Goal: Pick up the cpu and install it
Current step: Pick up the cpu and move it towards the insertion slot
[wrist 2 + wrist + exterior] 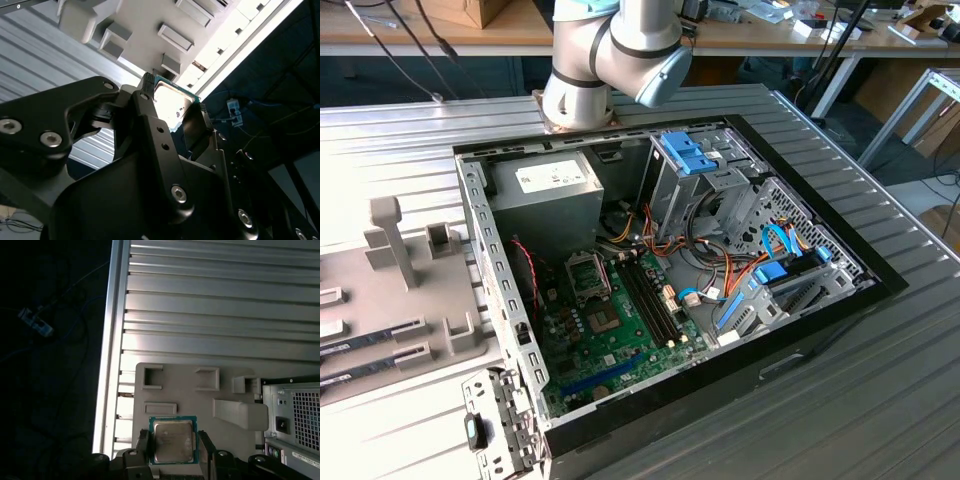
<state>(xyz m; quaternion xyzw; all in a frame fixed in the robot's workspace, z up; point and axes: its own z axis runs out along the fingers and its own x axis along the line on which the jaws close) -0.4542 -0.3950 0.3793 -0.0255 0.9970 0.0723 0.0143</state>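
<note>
In both wrist views the cpu (172, 441) (171, 103), a small square chip with a silver-grey metal top and thin green rim, sits between my black fingers (142, 446). My gripper (173, 447) (175, 102) is shut on the cpu. It holds the chip in the air above the pale grey parts holder (190, 385). In the exterior view the arm (610, 50) rises at the back of the table. The motherboard's socket (588, 275) lies inside the opened computer case (800, 340) with its metal frame showing.
The parts holder (400, 300) lies on the ribbed metal table (840, 400) at the exterior view's left, beside the case. A grey power-supply box (545, 195), memory slots (650, 295), cables and blue drive bays (685, 155) fill the case. The table edge (112, 365) borders dark floor.
</note>
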